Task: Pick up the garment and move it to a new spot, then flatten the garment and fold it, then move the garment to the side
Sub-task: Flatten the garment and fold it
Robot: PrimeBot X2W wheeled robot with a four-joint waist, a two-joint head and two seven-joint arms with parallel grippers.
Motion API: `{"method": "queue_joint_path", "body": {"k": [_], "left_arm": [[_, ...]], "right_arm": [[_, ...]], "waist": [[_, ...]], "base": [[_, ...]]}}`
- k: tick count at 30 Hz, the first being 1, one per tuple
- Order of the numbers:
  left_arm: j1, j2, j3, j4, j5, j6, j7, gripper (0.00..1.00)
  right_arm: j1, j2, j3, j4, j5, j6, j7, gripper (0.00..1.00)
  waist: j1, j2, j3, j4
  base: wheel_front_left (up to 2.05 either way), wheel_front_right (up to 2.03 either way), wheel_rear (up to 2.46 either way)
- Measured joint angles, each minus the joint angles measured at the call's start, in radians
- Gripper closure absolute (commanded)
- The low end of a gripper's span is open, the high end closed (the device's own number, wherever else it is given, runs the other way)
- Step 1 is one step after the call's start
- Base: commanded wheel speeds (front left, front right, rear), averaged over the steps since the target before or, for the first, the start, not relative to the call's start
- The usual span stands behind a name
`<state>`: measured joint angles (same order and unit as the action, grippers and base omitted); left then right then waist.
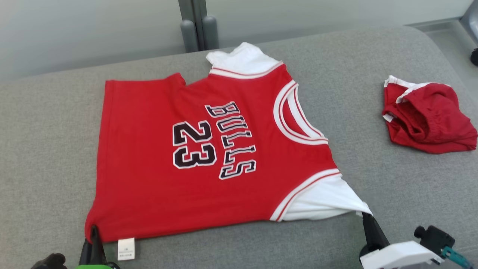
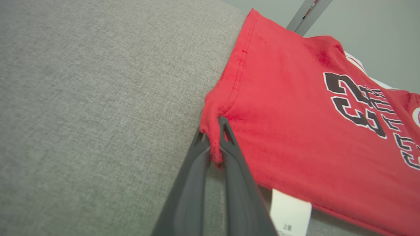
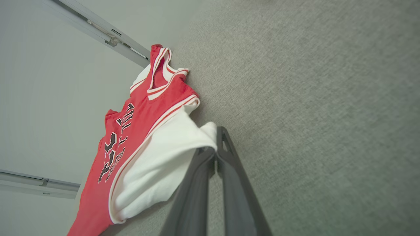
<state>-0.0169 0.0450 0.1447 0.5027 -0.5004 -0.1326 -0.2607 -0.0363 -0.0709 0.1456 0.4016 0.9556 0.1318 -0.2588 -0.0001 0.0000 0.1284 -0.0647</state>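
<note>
The garment [image 1: 157,175] is a red jersey with white sleeves, printed "BULLS 23", spread flat on the grey cushion [image 1: 44,149]. My left gripper [image 1: 93,232] is shut on its near left hem corner; in the left wrist view the left gripper [image 2: 213,131] pinches a fold of the garment's red cloth [image 2: 295,131]. A white label [image 1: 126,249] hangs from the hem beside it. My right gripper [image 1: 365,216] is shut on the tip of the near white sleeve [image 1: 328,200]; in the right wrist view the right gripper [image 3: 215,146] clamps the sleeve [image 3: 164,157] of the garment [image 3: 131,131].
A crumpled pair of red shorts [image 1: 427,117] with white trim lies at the right of the cushion. A pale wall with grey posts [image 1: 198,26] stands behind the cushion's far edge. Bare grey fabric stretches to the left and in front of the jersey.
</note>
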Motion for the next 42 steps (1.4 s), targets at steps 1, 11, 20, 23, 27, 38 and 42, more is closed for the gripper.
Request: {"method": "queue_joint_path", "body": {"k": [1, 11, 20, 23, 27, 38, 42], "left_arm": [[0.016, 0.000, -0.007, -0.018, 0.012, 0.000, 0.000, 1.00], [0.011, 0.002, -0.048, -0.165, 0.072, 0.000, 0.000, 1.00], [-0.163, 0.002, -0.040, -0.112, 0.073, 0.000, 0.000, 1.00], [-0.206, 0.002, -0.032, -0.100, 0.077, 0.000, 0.000, 1.00], [-0.256, 0.002, -0.039, -0.080, 0.091, 0.000, 0.000, 1.00], [-0.366, 0.002, -0.023, -0.028, 0.105, 0.000, 0.000, 0.04], [-0.368, 0.002, -0.014, -0.027, 0.105, 0.001, 0.000, 0.00]], "right_arm": [[0.017, -0.002, -0.001, -0.005, 0.005, 0.000, 0.000, 1.00], [-0.006, -0.002, -0.001, -0.118, 0.046, 0.000, -0.002, 1.00], [-0.210, 0.012, 0.022, -0.102, 0.037, -0.001, -0.003, 1.00], [-0.271, 0.016, 0.034, -0.084, 0.021, -0.001, -0.003, 1.00], [-0.349, 0.018, 0.036, -0.052, 0.002, -0.001, -0.003, 1.00], [-0.478, 0.023, 0.014, 0.027, -0.043, -0.001, -0.003, 0.59], [-0.487, 0.022, -0.023, 0.040, -0.093, -0.001, -0.003, 0.00]], "waist": [[0.0000, 0.0000, -0.009, 0.001], [0.0000, 0.0000, -0.004, 0.015], [0.0000, 0.0000, 0.074, 0.021], [0.0000, 0.0000, 0.102, 0.021], [0.0000, 0.0000, 0.141, 0.022], [0.0000, 0.0000, 0.235, 0.034], [0.0000, 0.0000, 0.252, 0.040]], "base": [[0.00, 0.00, 0.00], [0.00, 0.00, 0.00], [0.00, 0.00, 0.00], [0.00, 0.00, 0.00], [0.00, 0.00, 0.00], [0.00, 0.00, 0.00], [0.00, 0.00, 0.00]]}}
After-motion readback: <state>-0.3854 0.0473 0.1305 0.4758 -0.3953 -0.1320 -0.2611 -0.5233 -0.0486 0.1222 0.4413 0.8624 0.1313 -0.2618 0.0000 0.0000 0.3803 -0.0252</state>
